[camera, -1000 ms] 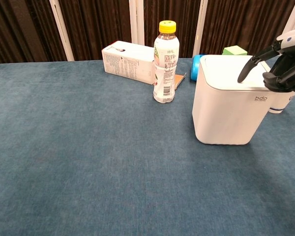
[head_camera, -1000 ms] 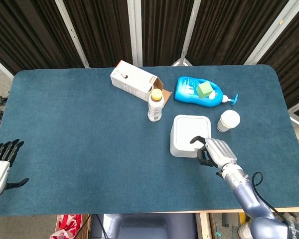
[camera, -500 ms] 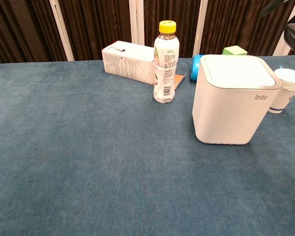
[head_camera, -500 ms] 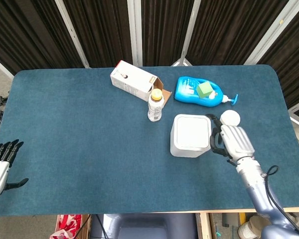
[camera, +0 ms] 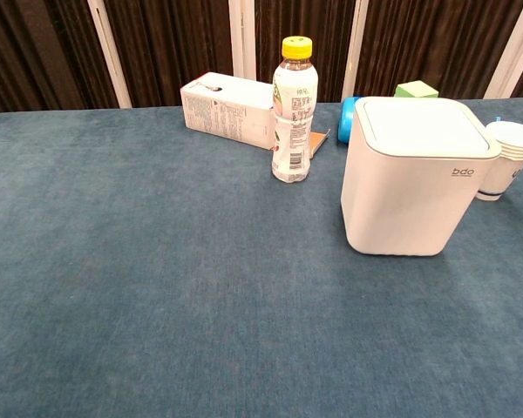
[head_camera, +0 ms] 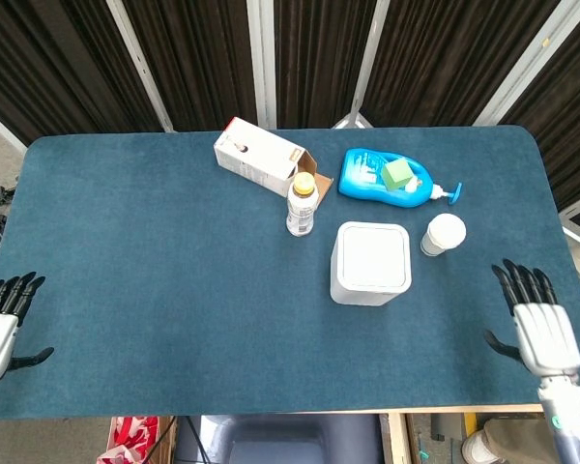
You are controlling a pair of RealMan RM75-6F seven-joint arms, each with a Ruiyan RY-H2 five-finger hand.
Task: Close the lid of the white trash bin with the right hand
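Note:
The white trash bin (head_camera: 370,262) stands right of the table's middle with its lid (camera: 421,126) lying flat and shut. My right hand (head_camera: 539,324) hovers at the table's right front corner, well apart from the bin, fingers spread and holding nothing. At the left front edge my left hand (head_camera: 0,324) is likewise open and empty. Neither hand shows in the chest view.
A stack of paper cups (head_camera: 444,234) stands just right of the bin. Behind it lie a blue detergent bottle (head_camera: 385,178) with a green cube (head_camera: 397,173) on it, a yellow-capped drink bottle (head_camera: 302,204) and a white carton (head_camera: 259,157) on its side.
My right hand lifted off the bin's lid, swung right past the cups and drew back to the table's right front corner, opening its fingers. The left hand stayed put.

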